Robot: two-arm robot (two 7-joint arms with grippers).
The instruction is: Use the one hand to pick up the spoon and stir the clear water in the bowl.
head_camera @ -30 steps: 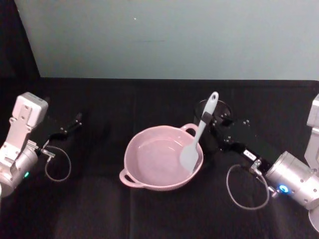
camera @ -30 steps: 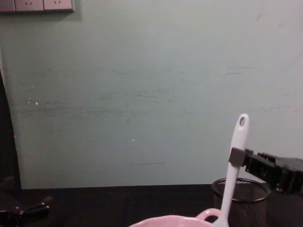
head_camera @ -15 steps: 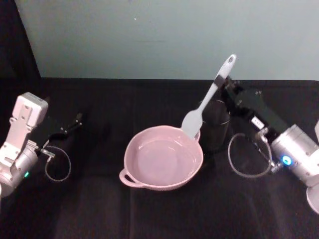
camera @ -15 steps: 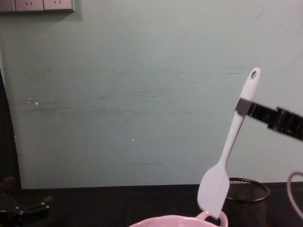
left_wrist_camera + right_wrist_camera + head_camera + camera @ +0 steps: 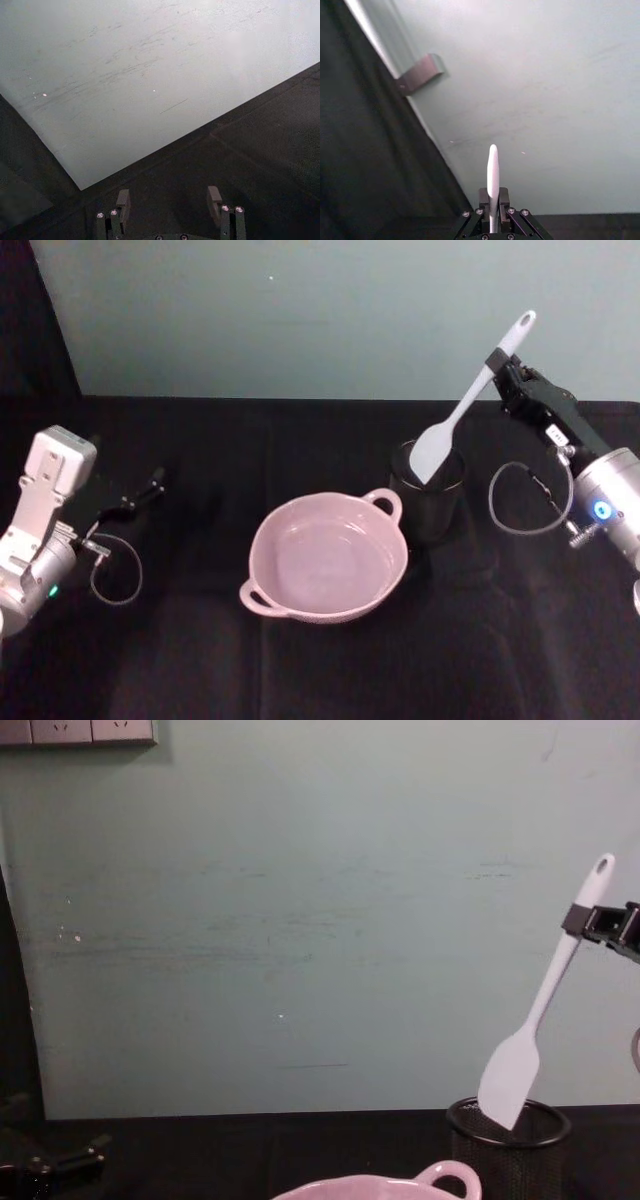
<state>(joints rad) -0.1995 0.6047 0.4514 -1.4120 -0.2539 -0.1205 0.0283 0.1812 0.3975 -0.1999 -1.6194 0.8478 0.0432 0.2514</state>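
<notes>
The long slim white plastic spoon [image 5: 462, 402] hangs tilted in the grip of the right black robot gripper [image 5: 503, 368], its jaws closed on the handle just below the oval hole, and its flat blade sits at the mouth of the black wire-mesh cup [image 5: 428, 502], which stands just beside the wide pale pink bowl [image 5: 327, 558] on the black desk [image 5: 200, 660]. Judging by this, the step in hand is returning the spoon to the cup rather than stirring; the next move would call for lowering the blade straight down inside the mesh rim without catching it, then opening the jaws. The head view shows that the cup stands behind and to the right of the bowl and that the bowl holds no spoon. The chest view adds what the head view cannot: seen from the side, the blade tip has just dipped below the cup's rim. The right wrist view shows the handle edge-on, centred between the jaws. The left black robot gripper [image 5: 171, 202] is parked well to the left of the bowl, its jaws apart and holding nothing.
</notes>
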